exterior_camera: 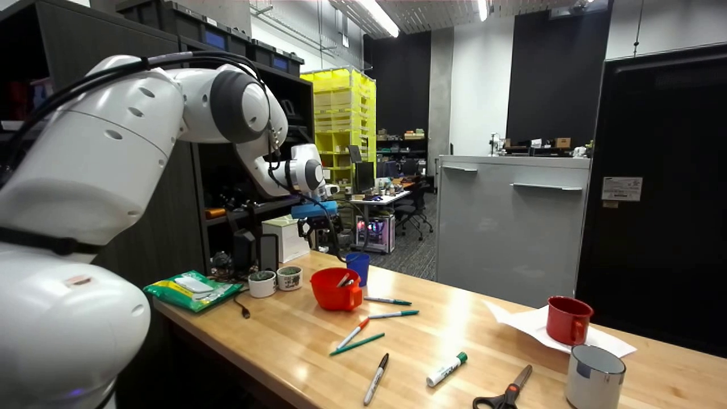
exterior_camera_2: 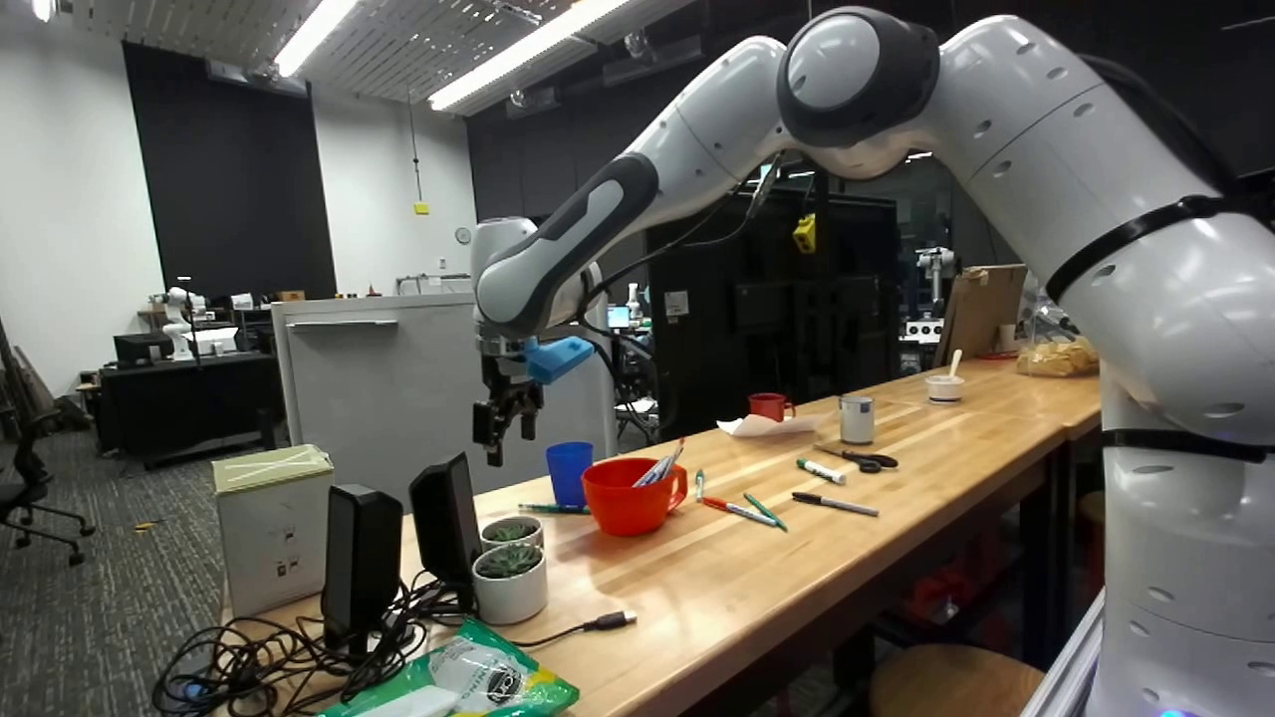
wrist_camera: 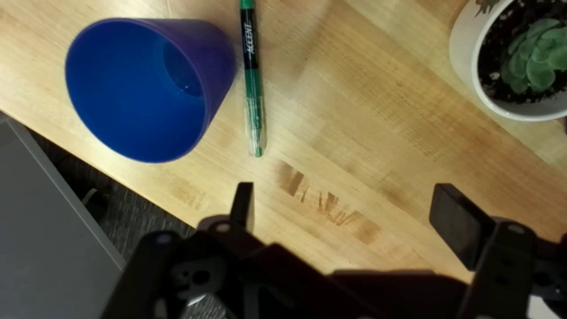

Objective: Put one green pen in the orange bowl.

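The orange bowl stands on the table with a few pens sticking out; it also shows in an exterior view and is out of the wrist view. A green pen with a black label lies flat beside the blue cup in the wrist view. More green pens lie near the bowl, and a thin green one lies by a red pen. My gripper is open and empty above the table, higher than the bowl; it also shows in both exterior views.
The blue cup stands right by the green pen. Two small potted plants, black speakers and a box are at the table's end. A green marker, scissors, red cup and grey mug lie further along.
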You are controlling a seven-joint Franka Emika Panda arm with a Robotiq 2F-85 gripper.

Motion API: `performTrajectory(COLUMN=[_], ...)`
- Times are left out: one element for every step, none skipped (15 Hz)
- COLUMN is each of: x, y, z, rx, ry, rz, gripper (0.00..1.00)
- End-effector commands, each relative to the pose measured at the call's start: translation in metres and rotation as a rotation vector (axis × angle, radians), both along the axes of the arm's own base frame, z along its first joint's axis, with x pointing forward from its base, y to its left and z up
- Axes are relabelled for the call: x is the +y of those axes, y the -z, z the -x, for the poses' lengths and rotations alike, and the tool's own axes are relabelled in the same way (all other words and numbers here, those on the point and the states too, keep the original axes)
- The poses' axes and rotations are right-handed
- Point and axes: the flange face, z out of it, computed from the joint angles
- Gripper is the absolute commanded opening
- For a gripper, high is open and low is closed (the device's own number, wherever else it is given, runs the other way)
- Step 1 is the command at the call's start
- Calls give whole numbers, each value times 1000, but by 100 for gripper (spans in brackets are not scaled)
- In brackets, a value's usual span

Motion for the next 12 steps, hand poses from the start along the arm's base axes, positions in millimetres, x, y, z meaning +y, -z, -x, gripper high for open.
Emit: performTrajectory(x=[8,9,11,12,14,16,18,19,21,15,17,19], y=[-6,-7,-8,-10,-11,-11,-12,-12,-14,-9,-10,-11], z=[-3,-3,-2,-1,0,2,4,7,8,7,8,9], rx=[40,51,62,74,85,103,120,142,151,139,148,152], ry=[15,20,26,39,50,64,81,108,123,86,98,103], rz=[29,34,41,45,56,66,73,91,98,69,73,76], gripper=[100,100,100,100,100,100,100,100,100,100,100,100])
